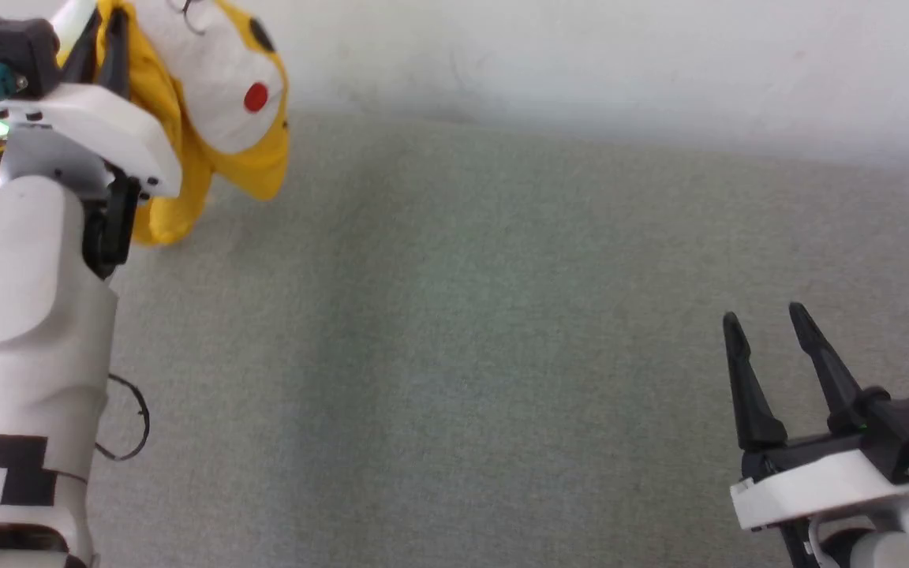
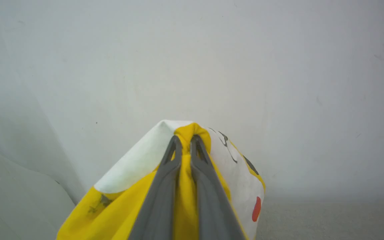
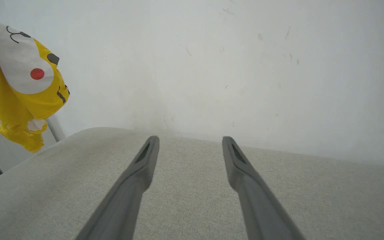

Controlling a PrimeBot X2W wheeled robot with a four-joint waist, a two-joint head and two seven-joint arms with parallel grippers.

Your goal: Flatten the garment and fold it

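The left gripper (image 2: 186,141) pinches the yellow T-shirt (image 1: 222,118), which hangs bunched above the far left corner of the grey cushion (image 1: 454,355). The right gripper (image 1: 770,323) hovers open (empty) over its near right. That small pinch could slip, dropping the shirt crumpled.

1. Your left gripper (image 2: 186,141) is up at the far left, fingers pinched together on the garment (image 2: 125,173).
2. Your right gripper (image 1: 764,315) sits low on the right, fingers spread wide, nothing between them.
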